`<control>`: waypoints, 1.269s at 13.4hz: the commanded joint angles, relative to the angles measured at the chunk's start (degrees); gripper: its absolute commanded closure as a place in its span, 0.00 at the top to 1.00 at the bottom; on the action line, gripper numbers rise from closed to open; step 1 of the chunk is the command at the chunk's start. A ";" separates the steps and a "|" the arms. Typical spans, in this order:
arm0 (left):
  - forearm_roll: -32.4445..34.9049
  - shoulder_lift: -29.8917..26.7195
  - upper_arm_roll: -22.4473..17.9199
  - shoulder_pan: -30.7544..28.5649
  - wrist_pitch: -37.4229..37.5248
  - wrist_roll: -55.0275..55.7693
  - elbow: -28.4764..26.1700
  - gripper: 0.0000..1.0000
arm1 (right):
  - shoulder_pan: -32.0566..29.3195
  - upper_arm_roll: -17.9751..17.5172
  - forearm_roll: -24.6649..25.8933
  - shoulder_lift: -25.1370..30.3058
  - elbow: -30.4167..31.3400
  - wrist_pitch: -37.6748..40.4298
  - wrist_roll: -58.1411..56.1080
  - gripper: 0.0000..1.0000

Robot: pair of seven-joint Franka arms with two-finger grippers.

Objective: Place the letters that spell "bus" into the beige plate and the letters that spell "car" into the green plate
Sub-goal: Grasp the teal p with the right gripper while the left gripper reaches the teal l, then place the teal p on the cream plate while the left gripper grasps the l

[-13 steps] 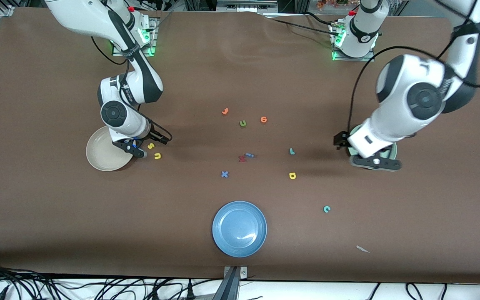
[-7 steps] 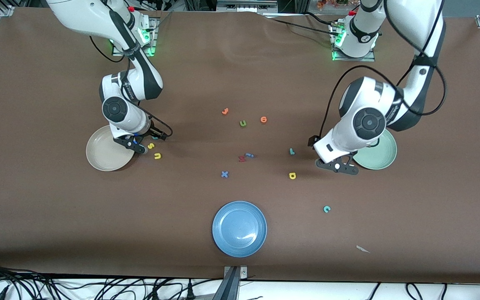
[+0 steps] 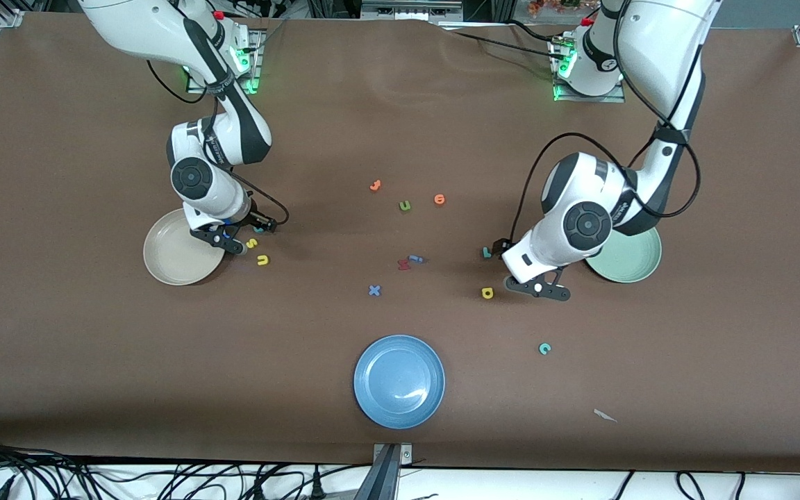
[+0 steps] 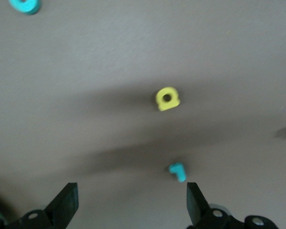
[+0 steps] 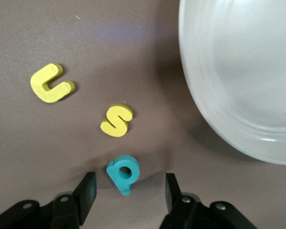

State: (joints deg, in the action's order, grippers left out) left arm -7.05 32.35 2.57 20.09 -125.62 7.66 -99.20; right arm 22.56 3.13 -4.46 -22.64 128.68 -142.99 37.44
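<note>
Counting across the brown counter [image 3: 94, 361], three plates were in view: one beige plate [image 3: 171, 264] toward the right arm's end, one green plate [image 3: 632, 260] toward the left arm's end, and one blue plate [image 3: 398, 380] nearest the front camera, all empty as far as could be seen.

Three letters sat in a cluster just beside the beige plate: one teal "b" [image 5: 122, 173], one yellow "s" [image 5: 116, 119] and one yellow "u" [image 5: 51, 84], none touching another. The right pincer [image 5: 126, 191] was low over the counter at the plate's edge, its two fingers apart on either side of the teal "b" with a gap showing on each side, so nothing was pinched.

Three more letters lay toward the green plate: one yellow "a" [image 3: 487, 293], one light teal "r" [image 3: 487, 253] and one teal "c" [image 3: 544, 348], the last well apart and nearer the front camera. The left pincer [image 4: 128, 207] hung spread wide and empty over the counter between the yellow "a" and the green plate, with the light teal "r" just beside one fingertip in the left wrist view.

Six other small letters were scattered mid-counter: two orange letters [image 3: 375, 185], one olive-green "u" [image 3: 405, 205], one red letter [image 3: 403, 264] touching one small blue letter [image 3: 416, 259], and one blue "x" [image 3: 373, 290]. One pale scrap [image 3: 604, 415] lay nearest the front camera.
</note>
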 commanded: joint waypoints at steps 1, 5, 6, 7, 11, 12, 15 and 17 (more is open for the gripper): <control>-2.18 3.76 -1.08 2.23 -4.18 0.07 2.43 1.00 | -0.42 -0.41 -0.64 1.28 1.75 -1.50 -1.15 0.64; -2.18 4.91 -1.08 4.34 -5.69 2.00 1.65 1.00 | -0.33 -0.41 -0.64 0.75 2.45 -3.52 -1.15 0.62; -2.09 4.91 -1.08 4.60 -6.39 2.00 1.21 1.00 | -0.41 -0.41 -0.64 0.75 2.45 -3.53 -1.15 0.61; -2.09 4.83 -1.08 4.78 -6.65 2.00 0.07 1.00 | -0.42 -0.41 -0.64 0.75 2.45 -3.53 -1.15 0.58; -2.09 3.25 -0.99 5.57 -6.74 2.00 -5.11 1.00 | -0.33 -0.41 -0.64 0.75 2.45 -3.44 -1.15 0.40; -2.09 2.81 -0.90 5.57 -7.09 2.00 -6.43 1.00 | -0.33 -0.41 -0.64 0.75 2.36 -3.35 -1.15 0.32; -2.26 1.58 -0.73 5.66 -10.60 2.00 -10.39 0.99 | -0.33 -0.41 -0.64 0.84 2.28 -2.91 -0.71 0.20; -3.58 1.40 -0.73 5.57 -10.70 2.09 -10.48 0.98 | -0.33 -0.32 -0.64 0.93 2.10 -2.82 -0.36 0.20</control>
State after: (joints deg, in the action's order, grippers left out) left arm -8.17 36.54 2.44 24.90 -135.60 9.86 -106.80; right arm 22.56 2.93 -4.46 -22.44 129.70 -145.62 37.39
